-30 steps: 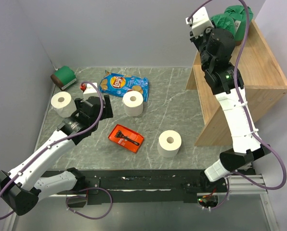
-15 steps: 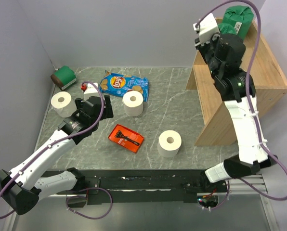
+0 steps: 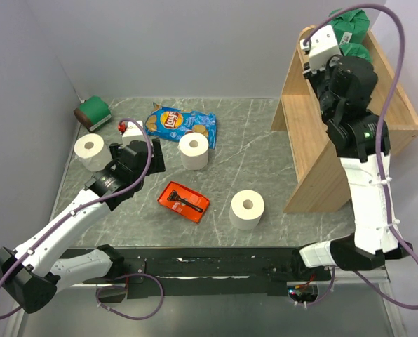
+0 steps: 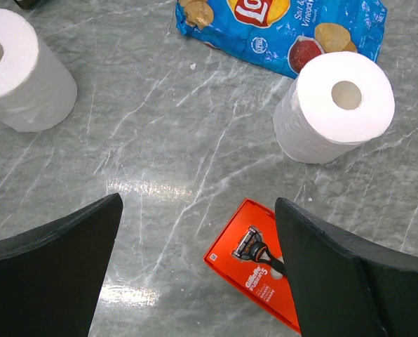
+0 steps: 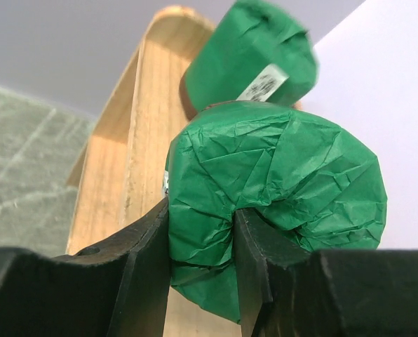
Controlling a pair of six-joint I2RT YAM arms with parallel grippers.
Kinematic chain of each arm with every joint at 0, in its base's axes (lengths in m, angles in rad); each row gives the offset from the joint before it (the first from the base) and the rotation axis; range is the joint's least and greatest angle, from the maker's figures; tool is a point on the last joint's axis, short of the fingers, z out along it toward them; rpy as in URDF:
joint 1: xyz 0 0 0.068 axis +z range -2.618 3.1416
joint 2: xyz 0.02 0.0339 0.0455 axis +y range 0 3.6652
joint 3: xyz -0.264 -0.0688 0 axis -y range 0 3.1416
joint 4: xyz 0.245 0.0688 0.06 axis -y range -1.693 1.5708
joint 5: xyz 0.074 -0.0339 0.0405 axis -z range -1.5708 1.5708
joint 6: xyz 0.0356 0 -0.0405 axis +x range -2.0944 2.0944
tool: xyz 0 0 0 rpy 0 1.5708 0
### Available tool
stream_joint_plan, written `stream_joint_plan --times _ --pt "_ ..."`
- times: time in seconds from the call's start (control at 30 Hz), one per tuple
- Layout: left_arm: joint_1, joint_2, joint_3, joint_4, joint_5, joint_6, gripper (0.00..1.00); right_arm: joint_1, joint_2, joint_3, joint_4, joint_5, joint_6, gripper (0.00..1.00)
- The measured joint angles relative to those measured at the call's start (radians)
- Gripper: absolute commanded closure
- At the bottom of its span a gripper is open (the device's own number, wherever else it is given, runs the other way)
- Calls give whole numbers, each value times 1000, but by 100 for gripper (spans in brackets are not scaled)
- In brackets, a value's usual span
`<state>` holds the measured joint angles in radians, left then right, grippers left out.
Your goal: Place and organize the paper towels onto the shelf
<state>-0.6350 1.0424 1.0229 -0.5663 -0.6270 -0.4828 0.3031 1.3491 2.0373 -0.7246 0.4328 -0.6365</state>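
My right gripper (image 5: 202, 253) is shut on a green-wrapped paper towel roll (image 5: 272, 189), pinching its crumpled end over the top level of the wooden shelf (image 5: 146, 140). A second green roll (image 5: 254, 60) lies just behind it on the shelf (image 3: 377, 105). From above, the held roll (image 3: 358, 50) sits close in front of that roll (image 3: 351, 24). A third green roll (image 3: 93, 111) lies at the table's far left. White rolls stand at the left (image 3: 90, 147), the middle (image 3: 193, 151) and the front (image 3: 247, 209). My left gripper (image 4: 198, 203) hangs open and empty above the table between two white rolls (image 4: 339, 105) (image 4: 19, 70).
A blue chip bag (image 3: 181, 123) lies behind the middle white roll. A red razor pack (image 3: 184, 200) lies near the table's centre, partly under my left gripper's right finger (image 4: 349, 274). Grey walls stand at the left and back.
My right arm has carried the green roll rightward and slightly toward the front over the shelf, up to the roll lying there. The left arm has stayed still.
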Motion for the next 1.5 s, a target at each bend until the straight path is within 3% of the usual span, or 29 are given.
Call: stream_joint_plan --times 0.17,0.23,0.33,0.53,0.93,1.17,1.33,1.5 --pt "0 0 0 0 0 0 4 -14 28 0 -20 -2 -8 53" --pt "0 0 0 0 0 0 4 -29 28 5 -21 -9 -8 41" --pt "0 0 0 0 0 0 4 -63 31 8 -14 -2 -16 33" --pt "0 0 0 0 0 0 4 -99 65 85 0 -10 -29 26" --pt "0 0 0 0 0 0 3 -99 70 179 41 -42 -24 23" --pt "0 0 0 0 0 0 4 -91 60 166 -5 -106 74 23" --pt "0 -1 0 0 3 -1 4 -12 -15 47 -24 -165 201 22" --pt "28 -27 -2 8 48 -8 4 190 -165 -218 5 -175 328 19"
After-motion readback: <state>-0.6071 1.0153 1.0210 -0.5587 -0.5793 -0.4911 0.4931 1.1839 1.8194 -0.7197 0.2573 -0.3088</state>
